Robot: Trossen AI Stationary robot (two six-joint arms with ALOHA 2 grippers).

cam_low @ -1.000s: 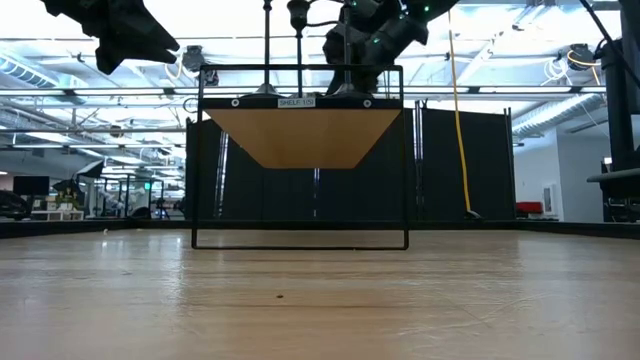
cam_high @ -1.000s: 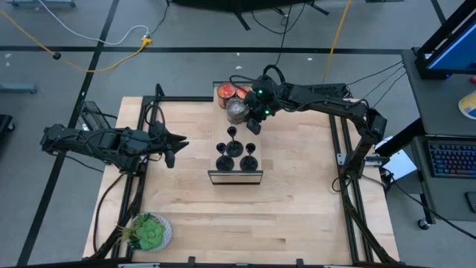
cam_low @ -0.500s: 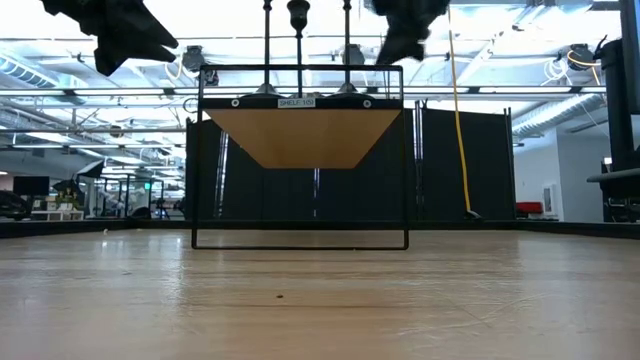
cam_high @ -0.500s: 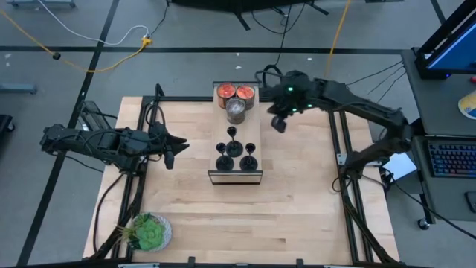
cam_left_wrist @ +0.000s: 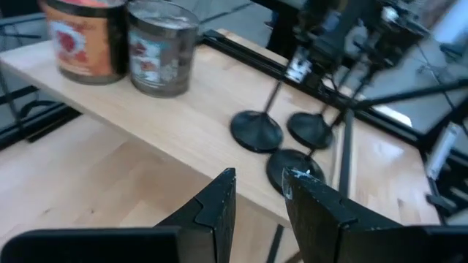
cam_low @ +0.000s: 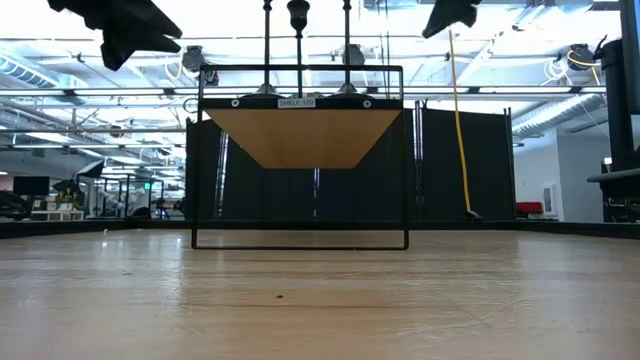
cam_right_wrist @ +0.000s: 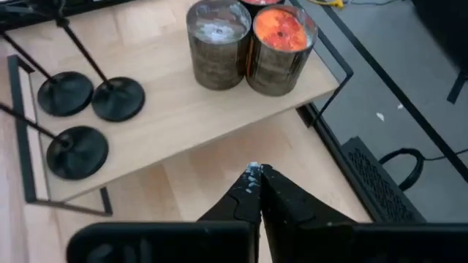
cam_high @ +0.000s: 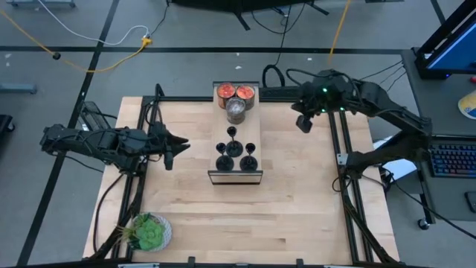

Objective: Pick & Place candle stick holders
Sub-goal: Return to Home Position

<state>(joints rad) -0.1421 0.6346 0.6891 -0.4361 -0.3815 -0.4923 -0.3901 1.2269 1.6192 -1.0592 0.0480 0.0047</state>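
Three black candle stick holders (cam_high: 232, 132), (cam_high: 223, 160), (cam_high: 249, 158) stand upright on their round bases on a raised wooden shelf (cam_high: 253, 134) at the table's middle. They also show in the left wrist view (cam_left_wrist: 256, 131) and the right wrist view (cam_right_wrist: 77, 151). My left gripper (cam_high: 169, 152) is open and empty, left of the shelf and higher than it; its fingers (cam_left_wrist: 223, 193) point at the holders. My right gripper (cam_high: 303, 123) is shut and empty (cam_right_wrist: 256, 175), right of the shelf's far end and above it (cam_low: 450, 15).
Two glass jars with red-orange contents (cam_high: 225, 91), (cam_high: 245, 93) and a clear greyish jar (cam_high: 236, 109) stand at the shelf's far end. A green plant in a pot (cam_high: 149, 232) stands at the table's near left corner. Bare wood lies on both sides of the shelf.
My right gripper has gone from over the shelf's far end, beside the greyish jar, toward the table's right edge and stands clear of the shelf. The holders and jars have stayed in place.
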